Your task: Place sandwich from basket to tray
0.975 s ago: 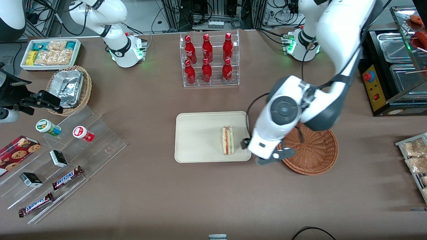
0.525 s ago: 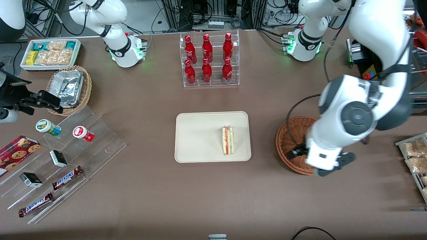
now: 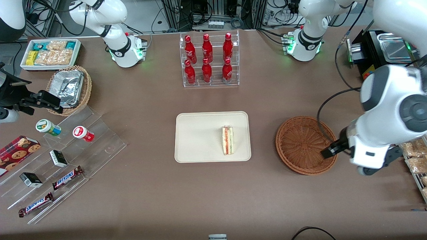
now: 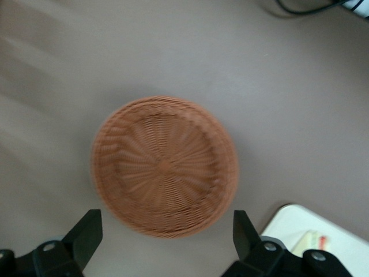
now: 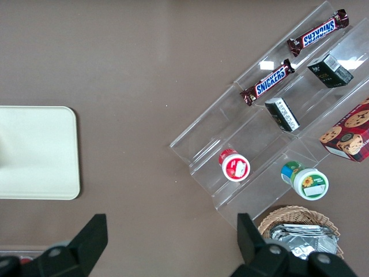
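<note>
Sandwich (image 3: 228, 140) lying flat on the tray (image 3: 200, 140), close to the tray edge nearest the basket (image 3: 305, 145), long axis running from the front camera toward the bottle rack (image 3: 209, 60), striped cut face turned up. Bare tray surface over most of the area toward the parked arm's end. Open brown counter (image 3: 213, 193) between tray and basket, and a wide strip nearer the front camera than both. Basket holding nothing, round rim fully visible in the wrist view (image 4: 164, 166). Gripper (image 4: 167, 236) held above the counter at the basket's rim on the working arm's side, fingers (image 4: 86, 231) spread wide, gripping nothing. Farther off, red bottles standing upright in the clear rack.
</note>
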Action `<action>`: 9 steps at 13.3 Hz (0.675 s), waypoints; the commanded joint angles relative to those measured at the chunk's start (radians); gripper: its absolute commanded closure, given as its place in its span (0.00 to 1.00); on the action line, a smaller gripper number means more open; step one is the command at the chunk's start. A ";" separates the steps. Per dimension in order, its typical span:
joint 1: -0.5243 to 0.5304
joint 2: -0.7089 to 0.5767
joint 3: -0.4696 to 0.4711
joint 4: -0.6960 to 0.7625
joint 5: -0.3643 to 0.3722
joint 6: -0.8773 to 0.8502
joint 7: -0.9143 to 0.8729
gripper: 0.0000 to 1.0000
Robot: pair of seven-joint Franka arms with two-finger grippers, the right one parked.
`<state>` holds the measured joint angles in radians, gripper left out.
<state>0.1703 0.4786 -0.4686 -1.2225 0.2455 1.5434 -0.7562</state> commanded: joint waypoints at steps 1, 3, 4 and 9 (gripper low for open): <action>0.025 -0.038 -0.005 0.030 -0.011 -0.119 0.107 0.00; 0.044 -0.089 -0.004 0.031 -0.024 -0.187 0.165 0.00; 0.044 -0.116 0.005 0.031 -0.044 -0.213 0.187 0.00; -0.067 -0.253 0.123 0.018 -0.098 -0.339 0.192 0.00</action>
<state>0.1560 0.2942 -0.3957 -1.1829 0.1655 1.2457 -0.5815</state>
